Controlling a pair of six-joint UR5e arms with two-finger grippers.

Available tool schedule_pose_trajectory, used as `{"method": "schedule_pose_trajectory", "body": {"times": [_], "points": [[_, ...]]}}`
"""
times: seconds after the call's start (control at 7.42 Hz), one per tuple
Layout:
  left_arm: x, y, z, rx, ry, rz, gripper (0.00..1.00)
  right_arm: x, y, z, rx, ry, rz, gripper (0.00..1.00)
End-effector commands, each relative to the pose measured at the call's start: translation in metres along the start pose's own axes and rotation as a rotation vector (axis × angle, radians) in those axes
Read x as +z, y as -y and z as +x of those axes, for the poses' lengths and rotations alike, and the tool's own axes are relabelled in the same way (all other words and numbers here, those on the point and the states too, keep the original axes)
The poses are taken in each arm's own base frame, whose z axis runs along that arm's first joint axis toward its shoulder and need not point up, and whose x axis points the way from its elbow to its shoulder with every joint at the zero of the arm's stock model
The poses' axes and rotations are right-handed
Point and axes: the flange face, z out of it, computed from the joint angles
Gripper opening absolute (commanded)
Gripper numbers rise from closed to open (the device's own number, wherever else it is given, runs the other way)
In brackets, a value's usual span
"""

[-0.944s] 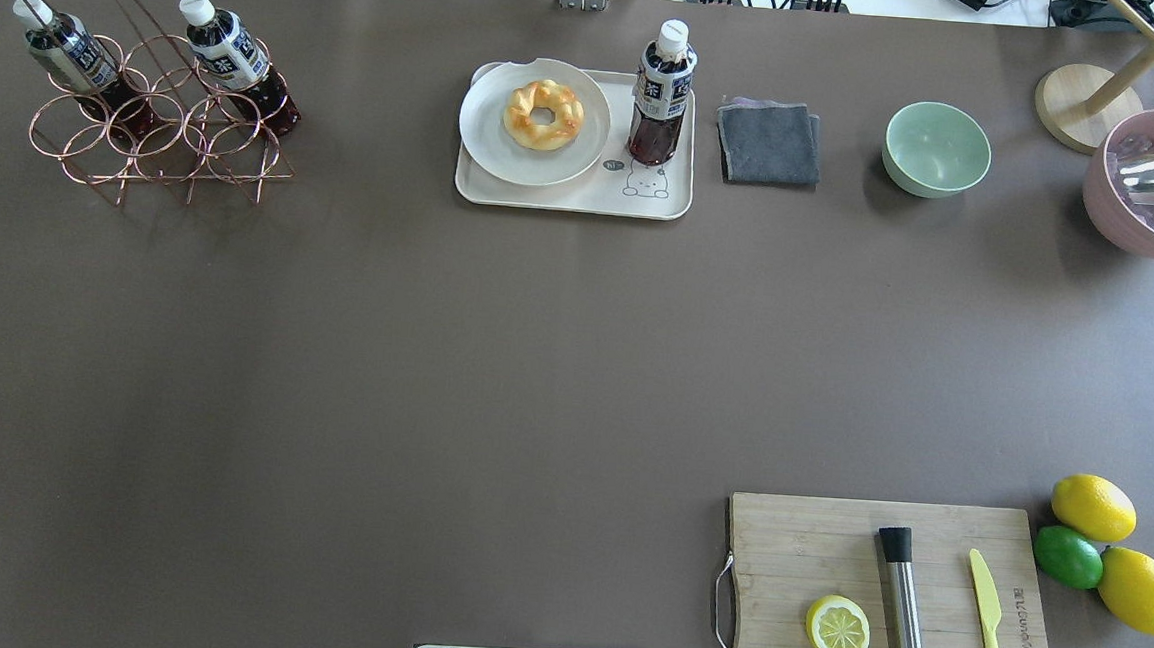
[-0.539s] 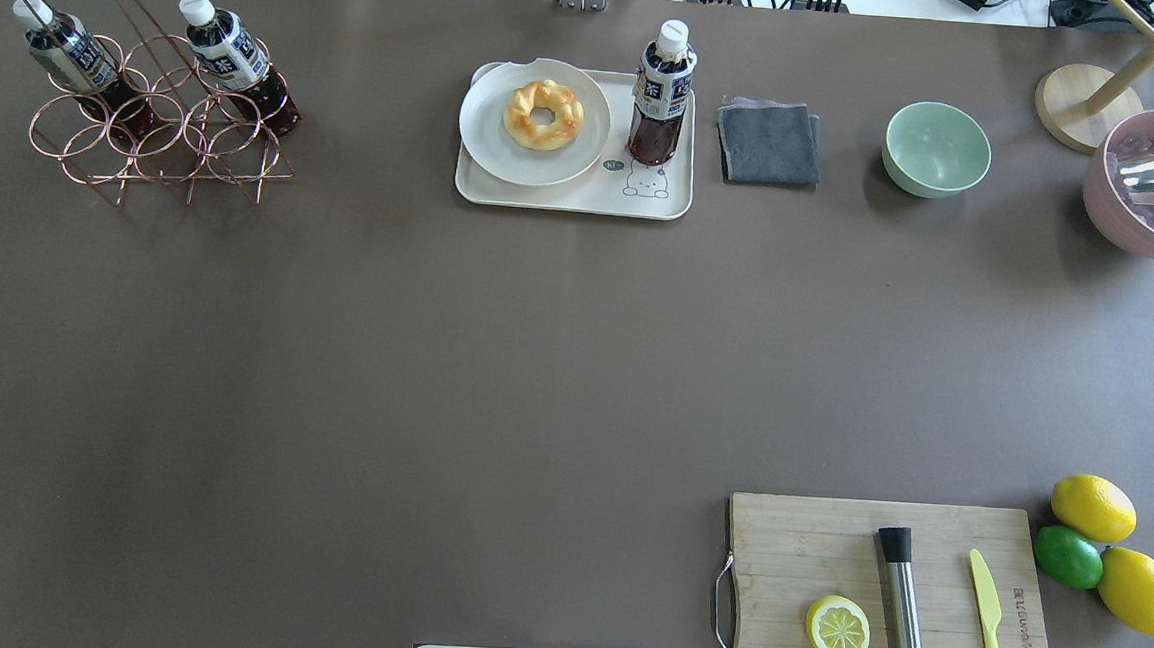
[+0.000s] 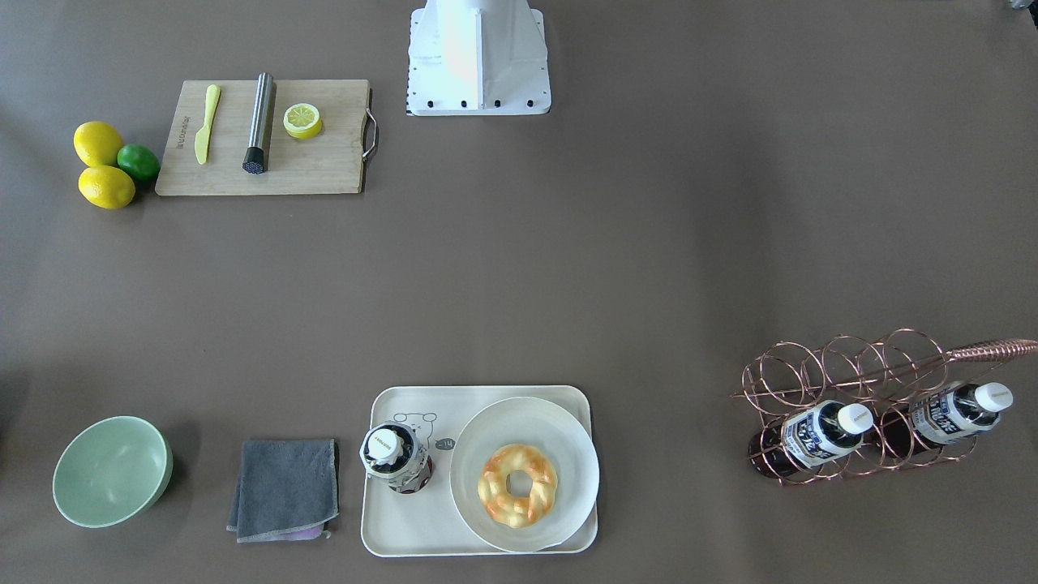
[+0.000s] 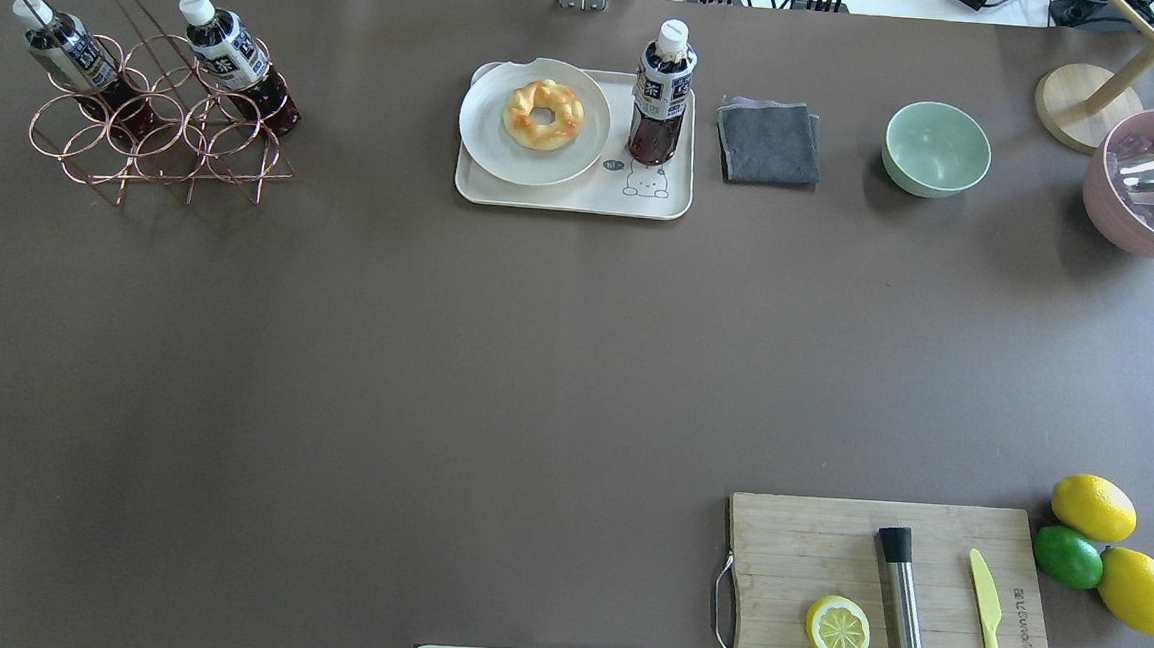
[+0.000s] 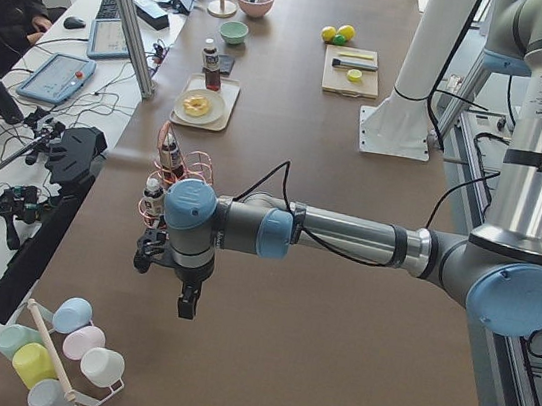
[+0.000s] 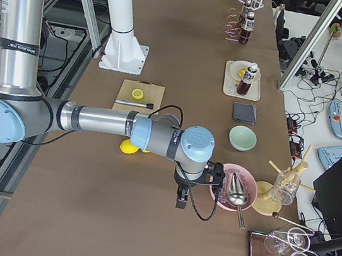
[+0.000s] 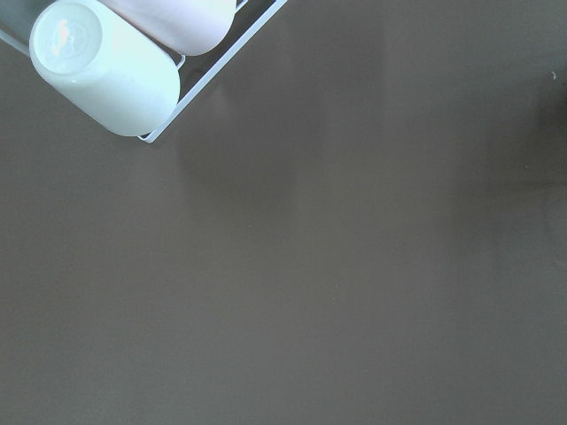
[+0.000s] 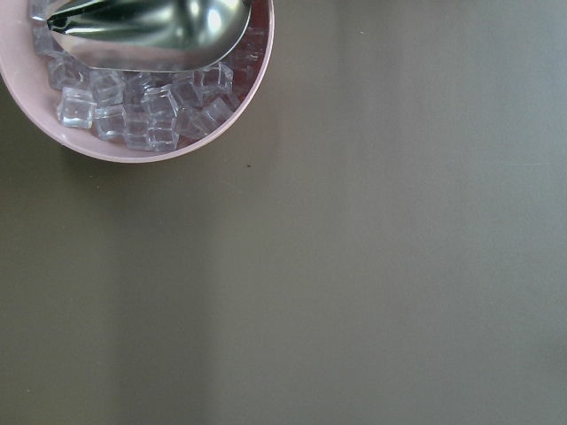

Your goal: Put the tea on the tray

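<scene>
The tea point(image 4: 661, 94), a brown drink bottle with a white cap, stands upright on the right part of the cream tray point(image 4: 565, 199), just behind the bear drawing. The front-facing view shows the tea point(image 3: 395, 457) on the tray point(image 3: 422, 519) from above. Two lookalike bottles point(image 4: 228, 52) lie in a copper wire rack point(image 4: 162, 143) at the far left. My left gripper point(image 5: 183, 304) hangs over bare table beyond the rack and shows only in the left side view. My right gripper point(image 6: 181, 199) hangs beside the pink bowl and shows only in the right side view. I cannot tell whether either one is open or closed.
A white plate point(image 4: 534, 121) with a doughnut fills the tray's left part. A grey cloth point(image 4: 768, 141), a green bowl point(image 4: 936, 149) and a pink ice bowl point(image 4: 1151, 189) lie to the right. A cutting board point(image 4: 890, 604) and citrus fruit point(image 4: 1093, 507) sit near right.
</scene>
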Motion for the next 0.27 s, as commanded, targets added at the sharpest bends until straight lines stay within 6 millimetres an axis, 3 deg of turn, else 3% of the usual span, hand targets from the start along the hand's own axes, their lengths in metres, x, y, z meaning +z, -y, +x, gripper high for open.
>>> {"method": "schedule_pose_trajectory", "body": {"times": [0.0, 0.13], "points": [[-0.0011, 0.0009, 0.0012, 0.002, -0.002, 0.002, 0.98, -0.002, 0.002, -0.0012, -0.003, -0.001, 0.004, 1.0], [-0.0023, 0.0024, 0.0019, 0.004, 0.001, 0.004, 0.98, -0.0021, 0.0027, -0.0012, -0.004, -0.001, 0.005, 1.0]]}}
